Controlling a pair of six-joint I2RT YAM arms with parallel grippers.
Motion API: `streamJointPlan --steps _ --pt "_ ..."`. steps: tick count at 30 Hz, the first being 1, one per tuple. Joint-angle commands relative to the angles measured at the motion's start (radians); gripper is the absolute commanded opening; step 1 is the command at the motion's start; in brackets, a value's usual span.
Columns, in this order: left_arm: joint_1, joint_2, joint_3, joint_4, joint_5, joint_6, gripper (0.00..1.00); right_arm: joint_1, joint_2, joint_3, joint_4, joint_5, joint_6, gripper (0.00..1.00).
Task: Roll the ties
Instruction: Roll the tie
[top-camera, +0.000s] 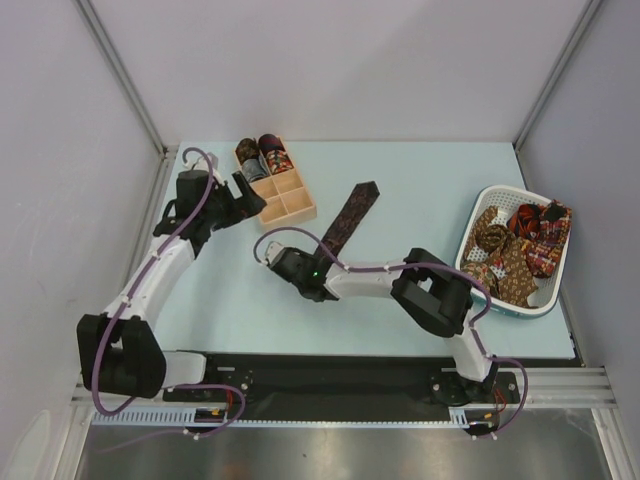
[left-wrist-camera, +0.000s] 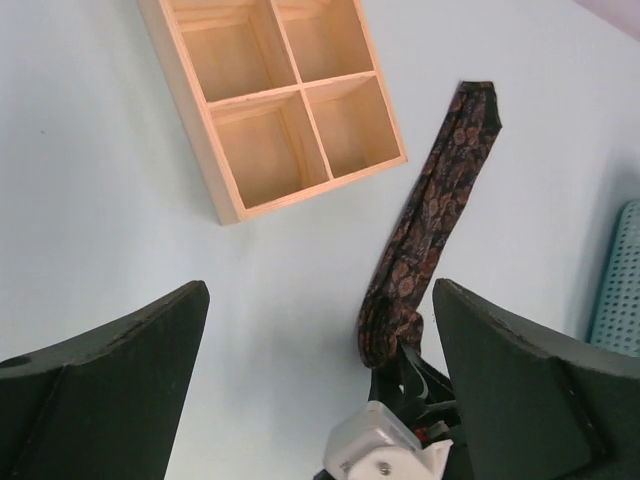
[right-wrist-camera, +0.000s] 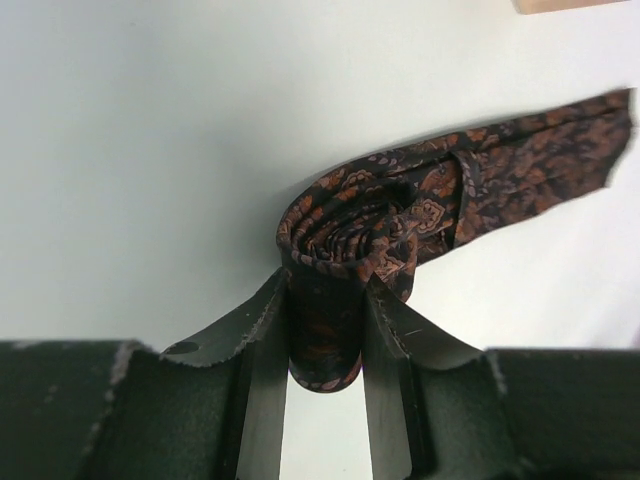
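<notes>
Right end effector (right-wrist-camera: 325, 300) — half-coiled maroon tie (right-wrist-camera: 400, 215)

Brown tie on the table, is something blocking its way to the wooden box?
No, nothing visible. Only bare table lies between the tie and the wooden box. The right gripper pinches its rolled end.
</notes>
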Motion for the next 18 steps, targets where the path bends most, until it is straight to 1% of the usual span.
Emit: streamJointPlan --steps 1,2,4,5,7,8,9,10,11,13,14,16,18 --pt "0.018 -0.056 -0.051 0.120 0.060 -0.096 1.00 -0.028 -0.067 -0.029 -0.057 -0.282 0.092 0.27" --pt "0.037 -0.073 -0.080 0.140 0.068 -0.105 1.00 -0.041 -0.093 -0.036 -0.057 -0.335 0.099 0.26" --pt "0.069 -0.094 -0.140 0.165 0.063 -0.151 1.00 -0.076 -0.120 -0.047 -0.053 -0.389 0.116 0.27" --pt "0.081 -0.109 -0.166 0.203 0.068 -0.171 1.00 -0.088 -0.143 -0.050 -0.053 -0.449 0.121 0.26" --pt "0.109 -0.142 -0.220 0.257 0.101 -0.220 1.00 -0.114 -0.154 -0.047 -0.065 -0.510 0.138 0.27" --pt "0.121 -0.146 -0.261 0.278 0.115 -0.232 1.00 -0.139 -0.157 -0.041 -0.071 -0.574 0.142 0.27" --pt "0.121 -0.149 -0.277 0.295 0.129 -0.243 1.00 -0.153 -0.159 -0.035 -0.077 -0.606 0.147 0.27" --pt "0.153 -0.154 -0.286 0.294 0.129 -0.243 1.00 -0.165 -0.157 -0.021 -0.089 -0.624 0.151 0.27" --pt "0.153 -0.152 -0.301 0.294 0.128 -0.242 1.00 -0.192 -0.156 -0.012 -0.102 -0.705 0.156 0.27" --pt "0.156 -0.160 -0.320 0.321 0.132 -0.232 1.00 -0.217 -0.139 0.022 -0.126 -0.770 0.158 0.27" --pt "0.155 -0.162 -0.346 0.347 0.143 -0.231 1.00 -0.231 -0.133 0.034 -0.155 -0.844 0.158 0.27" --pt "0.150 -0.165 -0.364 0.364 0.154 -0.228 1.00 -0.272 -0.099 0.092 -0.216 -0.918 0.153 0.26" --pt "0.140 -0.154 -0.389 0.392 0.169 -0.213 1.00 -0.313 -0.058 0.152 -0.278 -1.077 0.147 0.26"
